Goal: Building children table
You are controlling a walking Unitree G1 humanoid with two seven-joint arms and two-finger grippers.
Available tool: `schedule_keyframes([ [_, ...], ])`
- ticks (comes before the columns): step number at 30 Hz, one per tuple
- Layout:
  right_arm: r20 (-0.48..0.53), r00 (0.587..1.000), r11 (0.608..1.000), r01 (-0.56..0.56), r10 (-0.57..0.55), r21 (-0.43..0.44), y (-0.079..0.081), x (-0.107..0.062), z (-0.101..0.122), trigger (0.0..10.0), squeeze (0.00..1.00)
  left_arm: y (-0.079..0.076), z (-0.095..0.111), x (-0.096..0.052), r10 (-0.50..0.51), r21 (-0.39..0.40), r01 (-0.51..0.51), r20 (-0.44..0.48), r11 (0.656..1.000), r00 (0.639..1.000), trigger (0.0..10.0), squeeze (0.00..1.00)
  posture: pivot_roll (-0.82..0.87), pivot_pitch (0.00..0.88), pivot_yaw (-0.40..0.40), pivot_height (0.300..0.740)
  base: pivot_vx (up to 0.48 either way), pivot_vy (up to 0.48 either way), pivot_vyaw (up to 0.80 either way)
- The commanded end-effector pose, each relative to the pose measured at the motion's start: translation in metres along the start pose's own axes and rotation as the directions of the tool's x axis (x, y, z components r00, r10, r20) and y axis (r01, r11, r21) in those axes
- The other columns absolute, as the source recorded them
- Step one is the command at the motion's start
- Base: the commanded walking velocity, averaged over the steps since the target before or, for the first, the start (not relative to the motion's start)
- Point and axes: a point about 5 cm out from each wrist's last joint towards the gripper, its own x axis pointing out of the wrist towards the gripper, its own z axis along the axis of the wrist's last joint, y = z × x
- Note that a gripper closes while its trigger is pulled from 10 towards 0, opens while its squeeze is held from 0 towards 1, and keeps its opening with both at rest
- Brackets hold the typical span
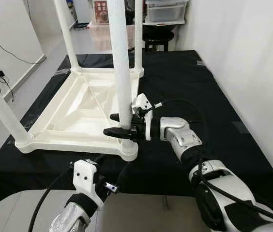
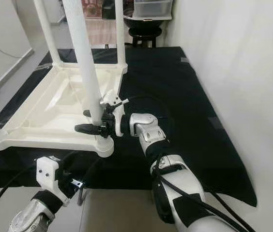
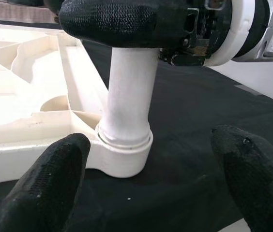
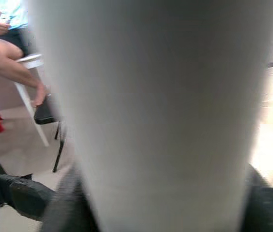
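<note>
Four white legs upright on inverted table top (image 1: 73,116), on left part of black cloth (image 1: 185,82). Right gripper (image 1: 121,124) clamped around near corner leg (image 1: 119,63) just above its socket (image 3: 122,157). Left gripper (image 3: 146,188) spread open, low at cloth's front edge. Bare cloth rightward to wall (image 1: 243,53). Seated person (image 4: 6,43), blurred, possibly beyond.

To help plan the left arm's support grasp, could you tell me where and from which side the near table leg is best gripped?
Probably low on the near table leg, between the right gripper and the corner socket, coming from the robot's side: the shaft is round, upright and bare there, and the left gripper already faces it, open.
</note>
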Motion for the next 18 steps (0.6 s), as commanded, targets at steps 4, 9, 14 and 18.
schedule_keyframes([
  [4,0.013,0.999,0.999,-0.04,0.04,0.007,0.002,0.002,-0.002,0.0,0.0,0.0,-0.003,-0.002,0.005,-0.004,-0.005,-0.016,1.0,1.0,10.0,0.0,0.0,0.049,0.017,0.74,0.0,0.0,0.0],
  [9,-0.058,0.966,0.967,0.253,-0.253,-0.011,-0.007,-0.013,-0.023,0.0,0.0,-0.003,-0.003,-0.003,0.007,-0.006,-0.007,-0.014,1.0,1.0,10.0,0.0,0.01,0.061,-0.015,0.74,0.0,0.0,0.0],
  [14,-0.097,0.596,0.595,0.803,-0.797,0.033,0.009,-0.027,-0.056,0.0,0.0,-0.003,-0.001,-0.005,0.012,-0.006,-0.012,-0.011,1.0,1.0,10.0,0.0,0.01,0.078,-0.002,0.74,0.0,0.0,0.0],
  [18,-0.087,0.699,0.697,0.715,-0.71,0.06,0.042,-0.006,-0.064,0.0,0.0,-0.002,-0.001,-0.004,0.013,-0.003,-0.014,-0.013,1.0,1.0,10.0,0.0,-0.01,0.064,-0.001,0.74,0.0,0.0,0.0],
])
